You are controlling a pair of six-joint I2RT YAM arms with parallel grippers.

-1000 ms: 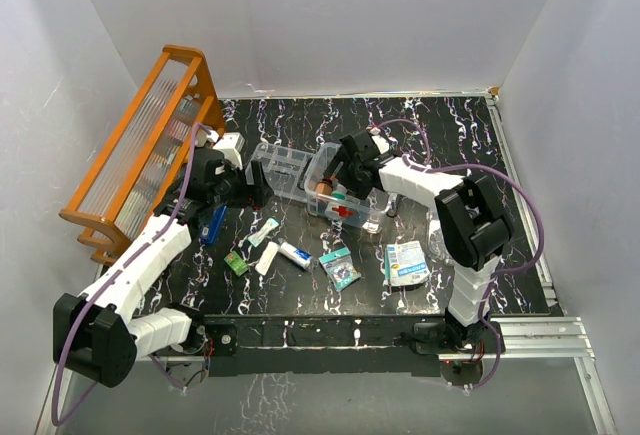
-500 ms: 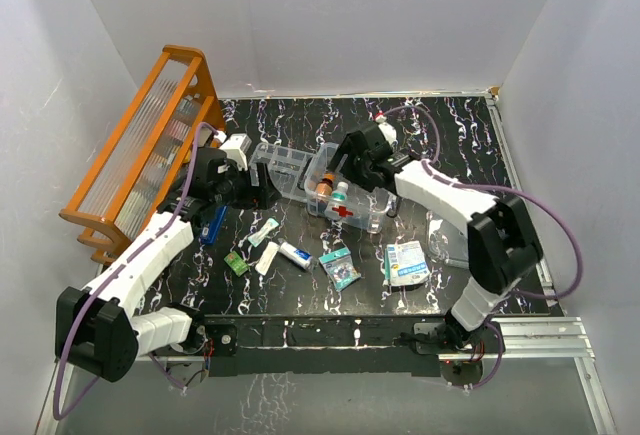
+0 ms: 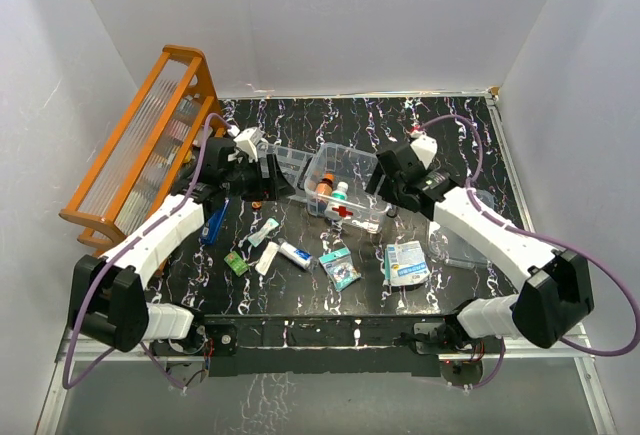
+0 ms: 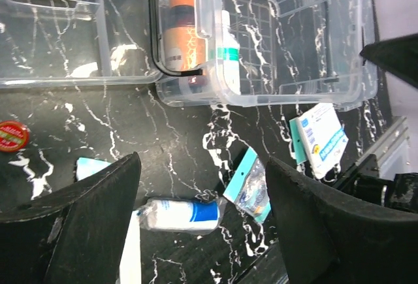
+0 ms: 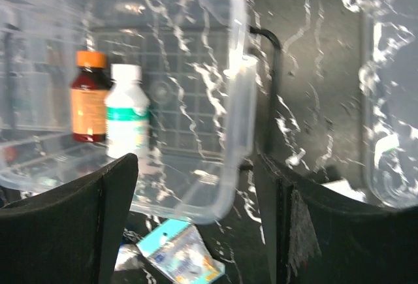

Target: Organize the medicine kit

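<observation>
The medicine kit (image 3: pixel 352 177) is a clear open box with a red cross on its near side, at mid-table. An orange-capped brown bottle (image 3: pixel 323 188) and a white teal-banded bottle (image 3: pixel 341 192) stand inside; both show in the right wrist view (image 5: pixel 88 98) (image 5: pixel 126 111). Its clear lid (image 3: pixel 455 235) lies to the right. My left gripper (image 3: pixel 272 181) is open and empty, left of the kit; in its wrist view (image 4: pixel 202 225) it hovers over a gauze roll (image 4: pixel 179 213). My right gripper (image 3: pixel 385 190) is open and empty at the kit's right end (image 5: pixel 196 219).
A shallow divided tray (image 3: pixel 282 163) lies left of the kit. An orange rack (image 3: pixel 140 155) stands at far left. Loose items lie in front: a blue pack (image 3: pixel 212 223), green box (image 3: pixel 236 263), white tube (image 3: pixel 268 257), teal packet (image 3: pixel 340 268), white-blue packet (image 3: pixel 406 262), red tin (image 4: pixel 11 135).
My right gripper has drawn back from over the kit's left end to its right end. My left gripper has moved right, toward the tray and kit. The bottles stay in the kit.
</observation>
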